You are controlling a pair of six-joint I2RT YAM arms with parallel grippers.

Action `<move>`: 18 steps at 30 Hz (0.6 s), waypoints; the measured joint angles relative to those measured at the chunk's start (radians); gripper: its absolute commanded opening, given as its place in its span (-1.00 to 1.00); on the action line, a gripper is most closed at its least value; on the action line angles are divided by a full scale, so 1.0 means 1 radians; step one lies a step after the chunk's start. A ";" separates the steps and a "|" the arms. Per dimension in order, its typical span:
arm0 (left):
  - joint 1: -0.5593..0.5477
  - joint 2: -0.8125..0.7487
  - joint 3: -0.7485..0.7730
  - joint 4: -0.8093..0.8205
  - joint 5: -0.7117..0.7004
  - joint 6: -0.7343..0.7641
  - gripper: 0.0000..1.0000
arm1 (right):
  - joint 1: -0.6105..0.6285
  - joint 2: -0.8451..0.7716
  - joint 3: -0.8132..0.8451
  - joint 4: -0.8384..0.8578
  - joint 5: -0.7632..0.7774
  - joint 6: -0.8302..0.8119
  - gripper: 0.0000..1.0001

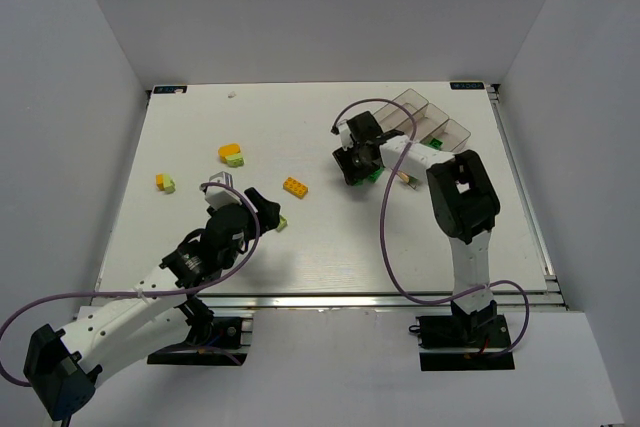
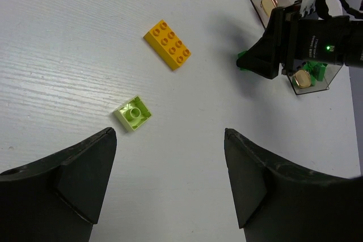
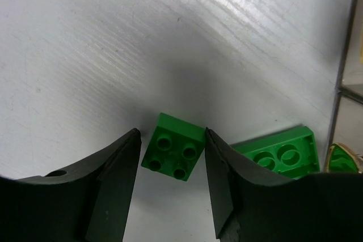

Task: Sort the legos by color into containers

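**A:** Where is the right end effector (image 3: 172, 134)?

**B:** Low over the white bench (image 1: 320, 247), just short of the three joined bins of clear smoky plastic (image 1: 420, 105), which stand near the bench's far right corner. Its jaws are partly open and straddle a small dark green two-by-two studded brick (image 3: 173, 154). That brick lies flat on the bench, studs up. One finger stands right at its corner, and a thin strip of bench shows between the brick and the other finger. Nothing is lifted.

**A:** Is it tight there?

**B:** On the bin side, yes. A longer dark green brick (image 3: 278, 152), hollow side up, lies just beside that finger, between it and the nearest bin wall. On the other side the bench is open.

**A:** And the left end effector (image 2: 169, 134)?

**B:** It is spread wide, holds nothing, and hovers over the middle of the bench. A pale lime square brick (image 2: 133, 113), hollow side up, lies just ahead of one finger. Farther on, an orange-yellow two-by-four brick (image 2: 167, 45) lies alone with bare bench all round it.

**A:** Is anything close to an edge?

**B:** An orange-yellow and lime stacked pair (image 1: 231, 154) and a smaller orange-and-lime pair (image 1: 165, 182) lie toward the left edge. The smaller one is nearer to it, and both are well apart from the bins. Along the near edge, between the two arms, only the right arm's purple cable (image 1: 385, 237) crosses the bench.
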 measured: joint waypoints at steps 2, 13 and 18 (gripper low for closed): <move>0.000 -0.001 0.000 0.000 -0.002 0.000 0.72 | 0.002 0.001 -0.010 0.005 0.005 -0.002 0.03; 0.000 -0.001 0.000 0.000 -0.002 -0.004 0.72 | 0.009 -0.019 -0.050 0.052 0.012 -0.038 -0.64; 0.000 -0.001 0.000 0.001 -0.002 -0.006 0.72 | 0.010 -0.079 -0.113 0.050 -0.038 -0.096 -1.00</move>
